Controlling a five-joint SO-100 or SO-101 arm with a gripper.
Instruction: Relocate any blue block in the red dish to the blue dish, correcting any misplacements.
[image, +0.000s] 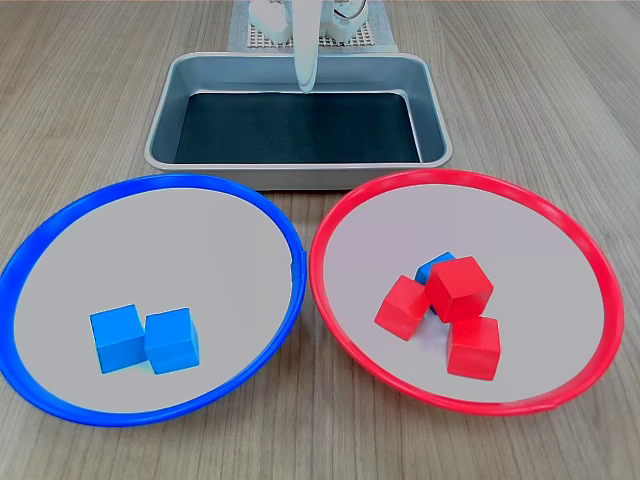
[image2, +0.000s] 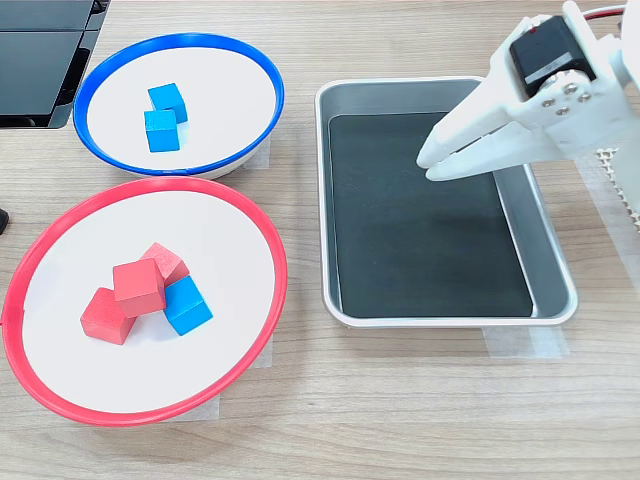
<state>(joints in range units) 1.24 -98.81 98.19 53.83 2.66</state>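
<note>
Hovering over the rectangular metal tray, the white pincer is nearly closed, empty; small blue plastic cube sits in the red-rimmed round dish.

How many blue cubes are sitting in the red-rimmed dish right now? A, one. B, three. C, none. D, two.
A: one blue block lies in the red dish beside the red cubes, partly hidden behind them in the first exterior view; the other two blue cubes are in the blue dish.

In the first exterior view, the blue dish sits left of the red dish, the tray behind both.
</note>
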